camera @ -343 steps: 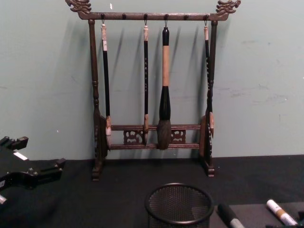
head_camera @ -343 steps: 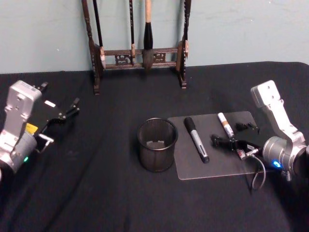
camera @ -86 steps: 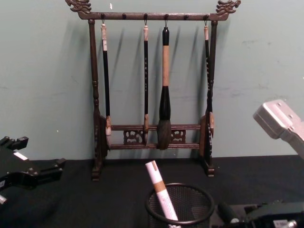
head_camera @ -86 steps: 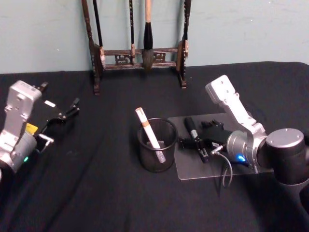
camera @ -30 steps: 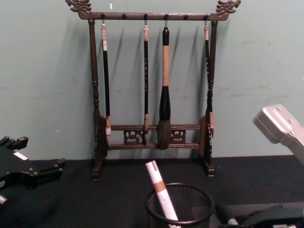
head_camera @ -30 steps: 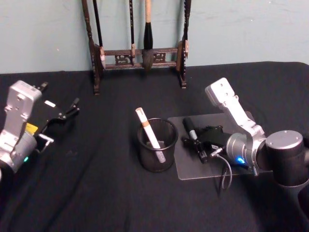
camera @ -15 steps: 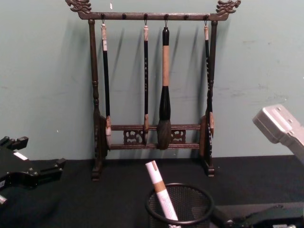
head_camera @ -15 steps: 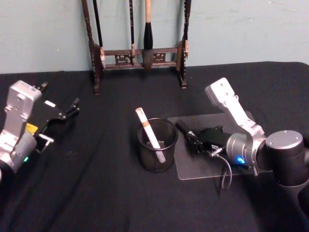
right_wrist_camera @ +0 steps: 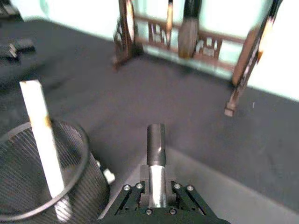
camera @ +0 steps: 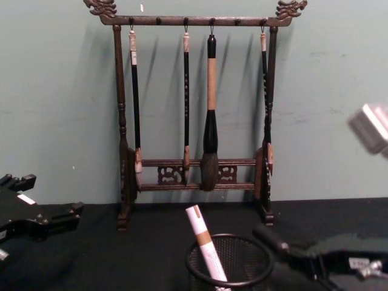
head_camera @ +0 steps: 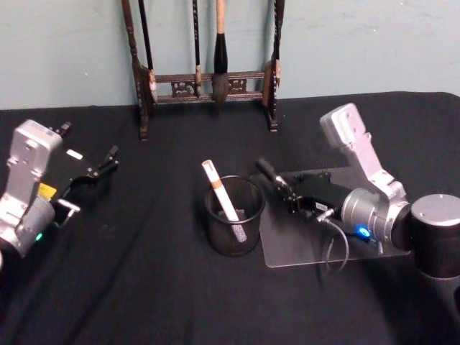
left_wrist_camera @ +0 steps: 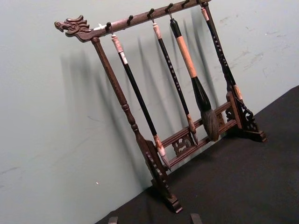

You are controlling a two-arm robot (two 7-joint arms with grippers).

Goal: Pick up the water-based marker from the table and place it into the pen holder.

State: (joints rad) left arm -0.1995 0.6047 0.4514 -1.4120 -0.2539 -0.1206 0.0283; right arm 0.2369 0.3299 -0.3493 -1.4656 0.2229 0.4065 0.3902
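My right gripper is shut on a water-based marker with a black cap and silver barrel. It holds the marker above the clear mat, cap end toward the pen holder and just right of its rim. The right wrist view has the marker sticking out from between the fingers, with the mesh holder beside it. A white marker with an orange band leans inside the holder. From the chest, the black cap hangs beside the holder. My left gripper rests open at the far left.
A tall dark wooden brush rack hung with several calligraphy brushes stands at the back against the wall, also in the left wrist view. Black cloth covers the table. There is free room in front of the holder and between it and the left arm.
My right gripper has lifted the black-capped marker off the mat and raised it, its cap now higher and beside the holder's rim. The left arm has not moved.
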